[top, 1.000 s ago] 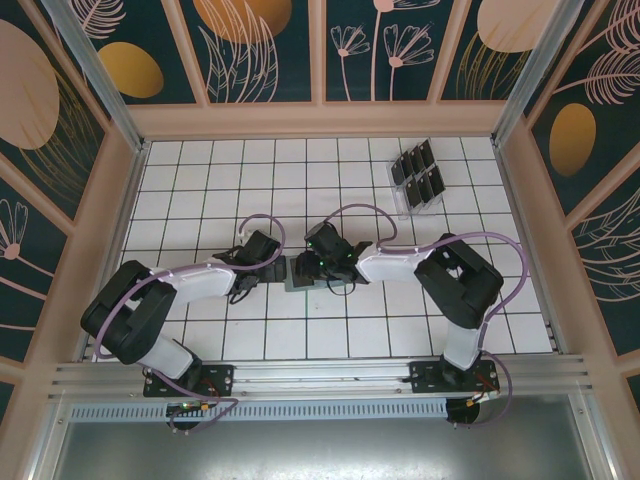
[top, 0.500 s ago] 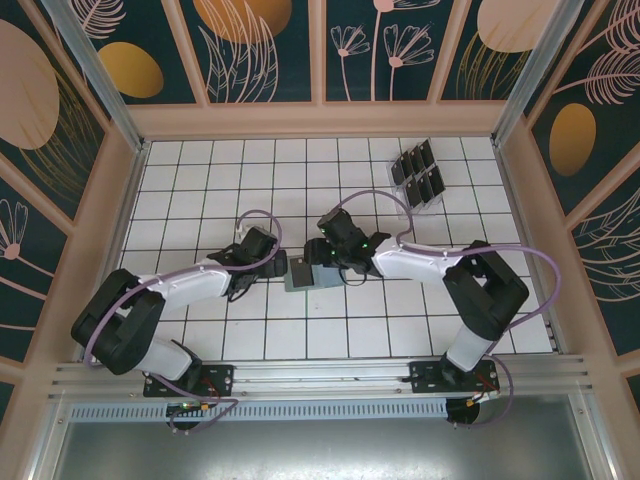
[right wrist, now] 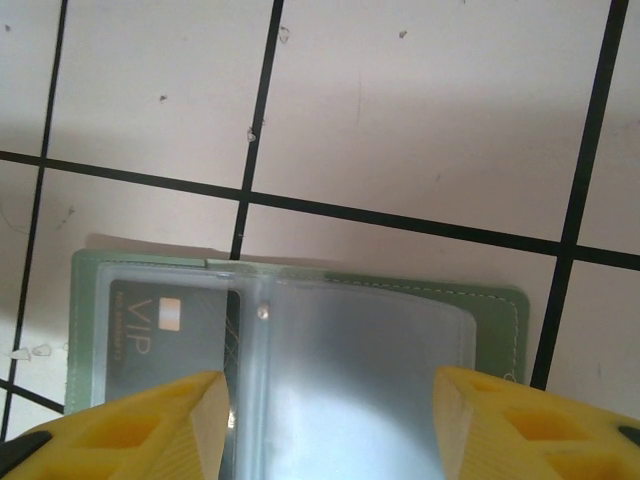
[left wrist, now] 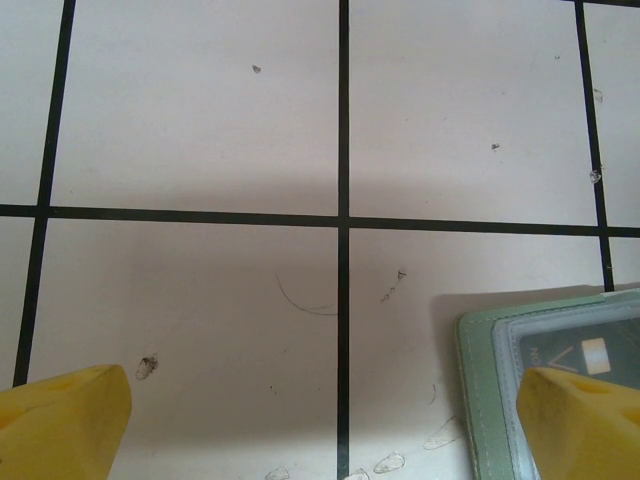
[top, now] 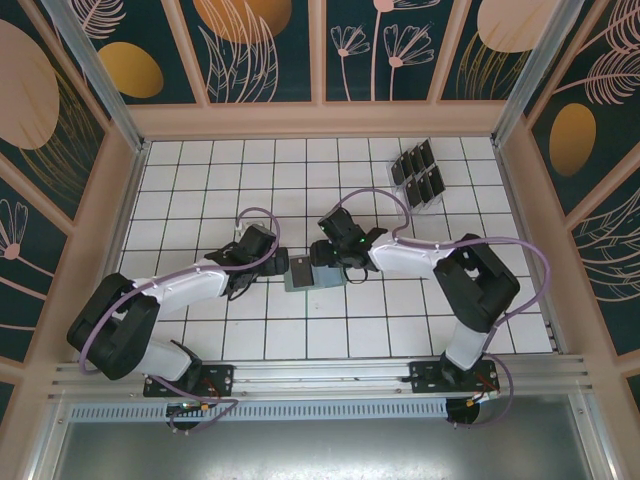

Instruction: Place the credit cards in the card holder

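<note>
The sage-green card holder (top: 303, 276) lies open on the tiles between the two grippers. In the right wrist view the card holder (right wrist: 490, 310) shows clear sleeves, and a dark VIP credit card (right wrist: 165, 330) sits in its left sleeve. My right gripper (right wrist: 330, 425) hovers open over the clear right sleeve with nothing between its fingers. My left gripper (left wrist: 335, 430) is open at the holder's left edge, its right fingertip (left wrist: 580, 420) over the holder's corner (left wrist: 490, 400). Several more dark credit cards (top: 412, 165) stand at the back right.
The spare cards stand in a clear plastic slotted rack (top: 407, 207) near the right wall. Pink frame walls (top: 320, 120) enclose the white tiled floor. Purple cables loop above both wrists. Open tiles lie in front of the holder and at the far left.
The right arm has stretched out and its gripper has drawn back toward the far side, uncovering the holder; its jaws have widened. The left gripper has risen slightly.
</note>
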